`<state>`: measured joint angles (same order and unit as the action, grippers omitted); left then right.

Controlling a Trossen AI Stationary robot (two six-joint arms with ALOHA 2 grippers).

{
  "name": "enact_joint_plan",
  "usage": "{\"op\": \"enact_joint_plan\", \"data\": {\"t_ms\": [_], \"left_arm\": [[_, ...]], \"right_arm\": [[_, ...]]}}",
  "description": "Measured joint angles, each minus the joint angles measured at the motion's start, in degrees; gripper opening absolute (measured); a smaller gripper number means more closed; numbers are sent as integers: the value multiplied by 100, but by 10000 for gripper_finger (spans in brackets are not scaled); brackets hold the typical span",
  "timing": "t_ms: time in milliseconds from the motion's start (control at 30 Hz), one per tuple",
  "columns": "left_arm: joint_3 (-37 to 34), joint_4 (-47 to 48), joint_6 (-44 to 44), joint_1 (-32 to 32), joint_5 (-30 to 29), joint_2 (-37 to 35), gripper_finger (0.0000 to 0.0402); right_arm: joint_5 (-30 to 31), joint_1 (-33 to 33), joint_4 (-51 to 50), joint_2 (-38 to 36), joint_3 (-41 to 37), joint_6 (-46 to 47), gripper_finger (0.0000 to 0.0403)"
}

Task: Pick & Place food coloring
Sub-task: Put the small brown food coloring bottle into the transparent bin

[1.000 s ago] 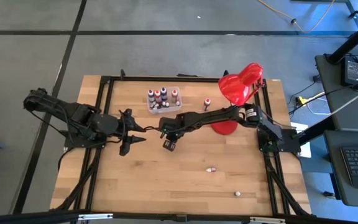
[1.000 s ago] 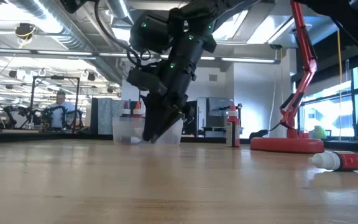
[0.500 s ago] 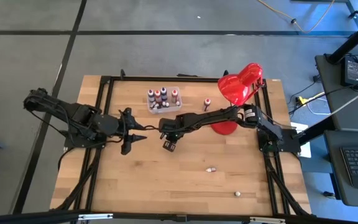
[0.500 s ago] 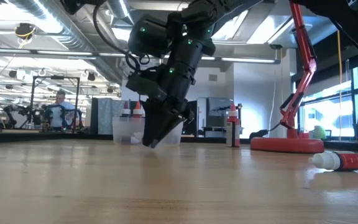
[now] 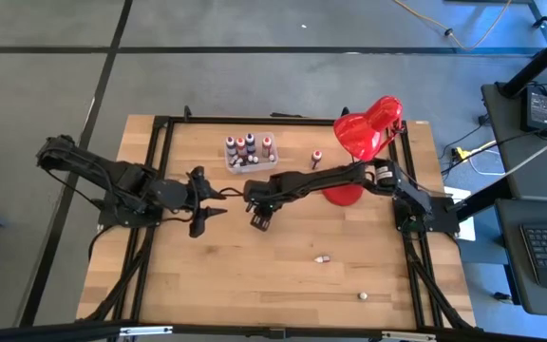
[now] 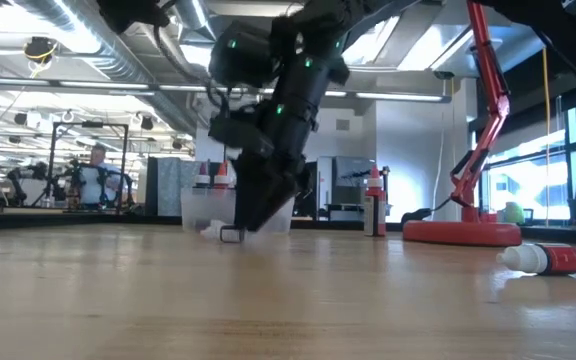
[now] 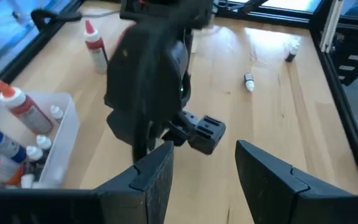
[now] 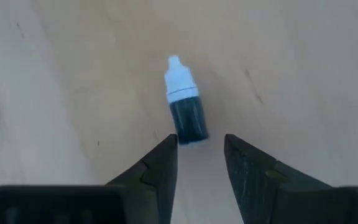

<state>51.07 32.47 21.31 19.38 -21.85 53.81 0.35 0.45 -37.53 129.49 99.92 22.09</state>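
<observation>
A small dark food coloring bottle (image 8: 186, 111) with a white cap lies on its side on the wooden table, also seen in the low view (image 6: 218, 233). My right gripper (image 8: 199, 144) (image 5: 257, 221) points steeply down, open, with its fingertips on either side of the bottle's bottom end. Just to its left my left gripper (image 5: 214, 211) (image 7: 202, 163) hovers open above the table, holding nothing. Several more bottles stand in a clear plastic box (image 5: 251, 152) near the far edge. My right gripper's fingers come from above, slanting, and straddle the lying bottle's bottom end (image 8: 190, 135). One fingertip (image 8: 168, 148) is right beside that end. I cannot tell whether it touches. The bottle rests with its full length on the table.
One bottle (image 5: 317, 158) stands upright right of the box. One small bottle lies and another stands toward the near right. A red desk lamp (image 5: 368, 128) stands at the far right on its base (image 5: 342, 196). Bare wood lies across the near half.
My right gripper has opened where it stands, low over the table. The small bottle now lies on the wood at its fingertips, its white cap showing beside them in the low view.
</observation>
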Motion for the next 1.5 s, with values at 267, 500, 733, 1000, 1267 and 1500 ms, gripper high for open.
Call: {"op": "enact_joint_plan", "data": {"t_ms": [267, 500, 733, 1000, 1267, 1500], "left_arm": [[2, -123, -900, -2, 354, 436, 169], [0, -114, -834, -262, 400, 933, 169], [2, -188, -1050, -907, 1119, 1503, 169], [2, -911, -1785, -1546, 1602, 2346, 169], [0, -1481, -2061, -2077, 2136, 3341, 169], [4, -1955, -2304, -2259, 2509, 4095, 169]], "right_arm": [[1291, 562, -840, -579, 4, -125, 131], [2237, 1099, -1788, -914, 2, -74, 131], [2276, 1516, -1623, -1581, -802, 421, 131], [2567, 1954, -107, -3221, -2964, 1661, 131], [2927, 2325, 1635, -4395, -4209, 1928, 131], [2926, 2347, 1931, -4467, -4483, 2313, 131]]}}
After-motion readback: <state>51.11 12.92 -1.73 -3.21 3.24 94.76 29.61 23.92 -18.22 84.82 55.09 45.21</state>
